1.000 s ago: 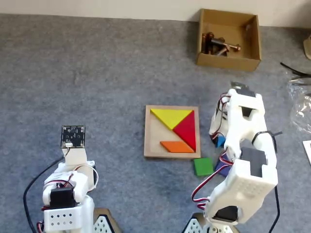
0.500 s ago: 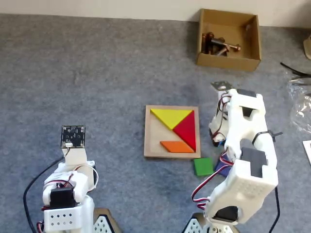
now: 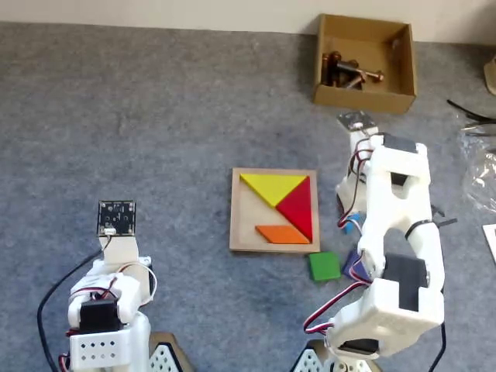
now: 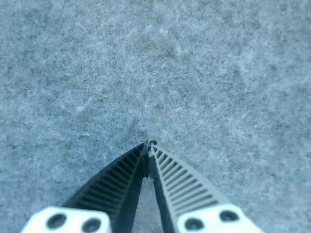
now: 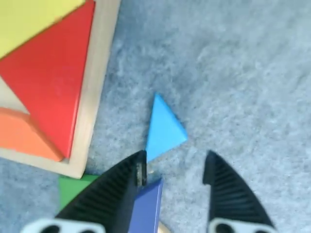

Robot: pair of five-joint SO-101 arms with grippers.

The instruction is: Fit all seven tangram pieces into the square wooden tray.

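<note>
With right gripper (image 5: 176,161) gaping wide and empty, centre over small light-blue triangular piece (image 5: 163,130), descend straight, pinch across flat edges, keep clear of dark-blue piece (image 5: 148,206) alongside.

Grey mat covers the worktop under soft, even light

A grey, felt-like mat (image 3: 139,116) spreads across the table and meets a pale strip (image 3: 155,12) along the far edge, possibly a wall. A cardboard box (image 3: 360,101) sits on the mat at the far right, holding copper-brown metal parts (image 3: 349,71). Black cables (image 3: 465,112) and clear plastic (image 3: 482,182) lie at the right edge.
</note>
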